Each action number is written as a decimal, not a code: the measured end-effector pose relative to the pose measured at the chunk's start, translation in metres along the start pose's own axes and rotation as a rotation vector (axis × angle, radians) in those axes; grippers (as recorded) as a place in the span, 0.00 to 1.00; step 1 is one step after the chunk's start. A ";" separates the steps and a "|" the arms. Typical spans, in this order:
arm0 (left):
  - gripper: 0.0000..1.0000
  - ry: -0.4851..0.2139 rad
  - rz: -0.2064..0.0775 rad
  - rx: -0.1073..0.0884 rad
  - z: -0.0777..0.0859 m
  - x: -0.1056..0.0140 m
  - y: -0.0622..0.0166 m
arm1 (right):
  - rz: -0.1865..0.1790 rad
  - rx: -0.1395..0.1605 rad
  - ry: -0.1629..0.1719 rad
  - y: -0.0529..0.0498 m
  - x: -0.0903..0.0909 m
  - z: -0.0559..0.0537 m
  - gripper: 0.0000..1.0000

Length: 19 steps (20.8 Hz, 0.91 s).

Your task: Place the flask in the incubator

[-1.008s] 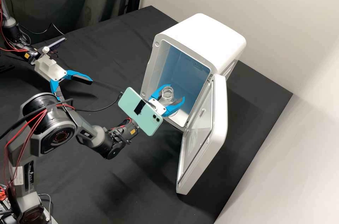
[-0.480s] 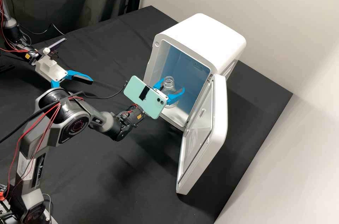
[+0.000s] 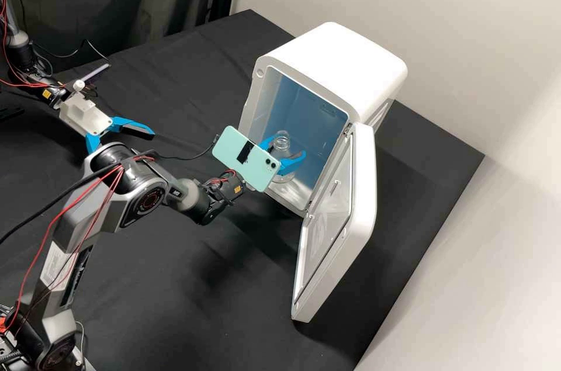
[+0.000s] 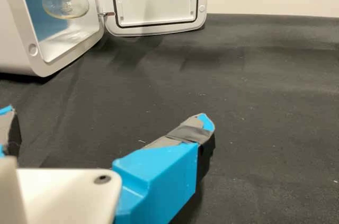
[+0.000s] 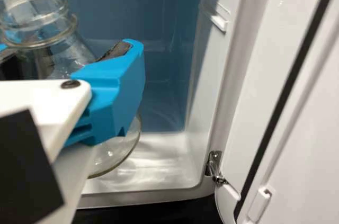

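Glass flask (image 3: 281, 139) inside incubator (image 3: 342, 61), seemingly upright

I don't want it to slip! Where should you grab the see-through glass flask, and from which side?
Grip the clear glass conical flask at its narrow neck, below the thicker rim, coming level through the open front of the white incubator. It is upright; its sloping body would probably slip, while the rim acts as a stop. The right gripper holds it lower, on the sloping body.

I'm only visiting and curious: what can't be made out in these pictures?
Base of the flask: high view, mostly covered by the phone and right hand.
Right hand's second finger: right wrist view, mostly behind the flask.
Left hand: left wrist view, one finger cut by the edge.
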 end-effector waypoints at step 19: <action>1.00 0.008 0.017 0.037 0.005 0.013 0.0022 | -0.073 -0.042 -0.063 -0.028 0.092 -0.008 0.00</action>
